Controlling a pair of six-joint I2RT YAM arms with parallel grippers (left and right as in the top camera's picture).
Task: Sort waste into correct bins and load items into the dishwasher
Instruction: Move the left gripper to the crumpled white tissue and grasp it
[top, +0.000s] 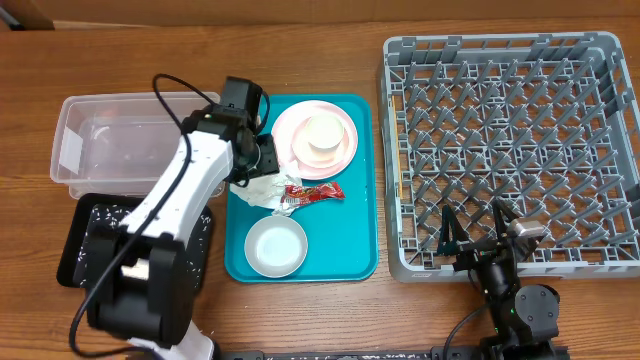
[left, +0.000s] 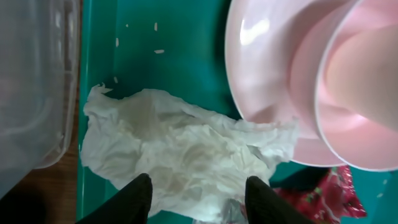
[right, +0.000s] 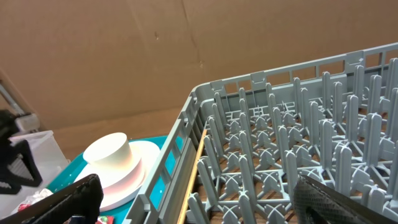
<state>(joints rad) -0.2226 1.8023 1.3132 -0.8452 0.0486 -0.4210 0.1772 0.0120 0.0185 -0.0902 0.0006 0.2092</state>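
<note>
A crumpled white napkin (top: 262, 191) (left: 180, 146) lies on the teal tray (top: 345, 235), beside the red wrapper (top: 314, 192) (left: 324, 193). My left gripper (top: 250, 176) (left: 199, 198) hovers low over the napkin, open, one fingertip at each side of it. A few rice grains (left: 159, 51) dot the tray. The pink plate (top: 298, 150) (left: 267, 74) carries the white cup (top: 323, 136) (left: 360, 81). The white bowl (top: 276, 246) sits at the tray's front. My right gripper (top: 476, 236) (right: 205, 208) hangs wide open, holding nothing, at the front edge of the grey dish rack (top: 510, 150) (right: 298, 143).
The clear tub (top: 120, 140) (left: 28, 81) stands left of the teal tray, close to my left gripper. In front of the tub lies the black tray (top: 85, 240), speckled white and partly under my left arm. The plate (right: 134, 177) and cup (right: 109, 152) also show left of the rack wall.
</note>
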